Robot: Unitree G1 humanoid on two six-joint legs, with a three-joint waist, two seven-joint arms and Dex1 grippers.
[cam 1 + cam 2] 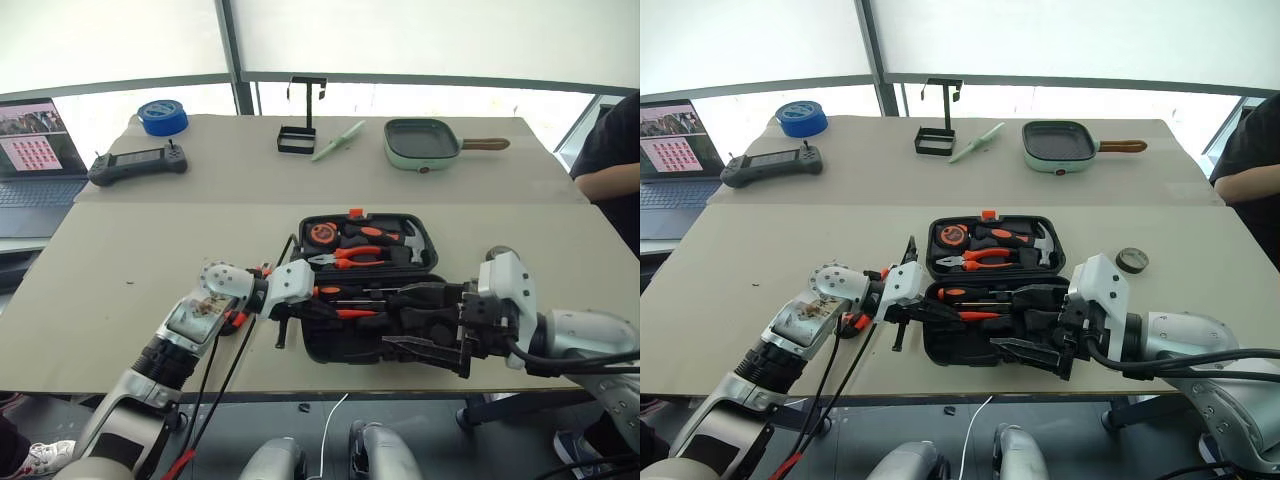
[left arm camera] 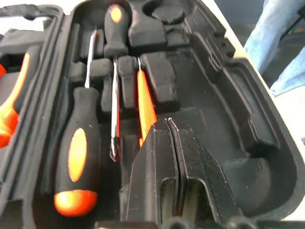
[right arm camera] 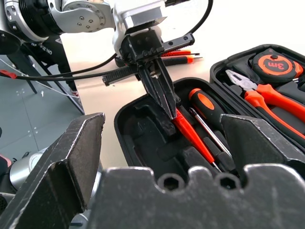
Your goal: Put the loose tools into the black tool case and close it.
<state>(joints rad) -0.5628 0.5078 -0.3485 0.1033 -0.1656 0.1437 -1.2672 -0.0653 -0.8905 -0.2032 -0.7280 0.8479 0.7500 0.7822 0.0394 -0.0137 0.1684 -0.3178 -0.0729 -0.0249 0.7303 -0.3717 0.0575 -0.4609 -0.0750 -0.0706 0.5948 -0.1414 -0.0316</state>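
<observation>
So my left gripper (image 3: 167, 107) has its jaws pinched on the slim orange tester screwdriver (image 2: 145, 102), lying lengthwise in the black tool case (image 1: 420, 345) beside two seated screwdrivers (image 2: 78, 157). Right gripper (image 1: 425, 320) hangs wide open at the case's near edge.

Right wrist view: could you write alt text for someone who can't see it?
The left gripper, shut, presses its tips on a slim orange screwdriver in the open black tool case. An orange-and-black screwdriver lies alongside; the right gripper's wide-open fingers frame the foreground.
</observation>
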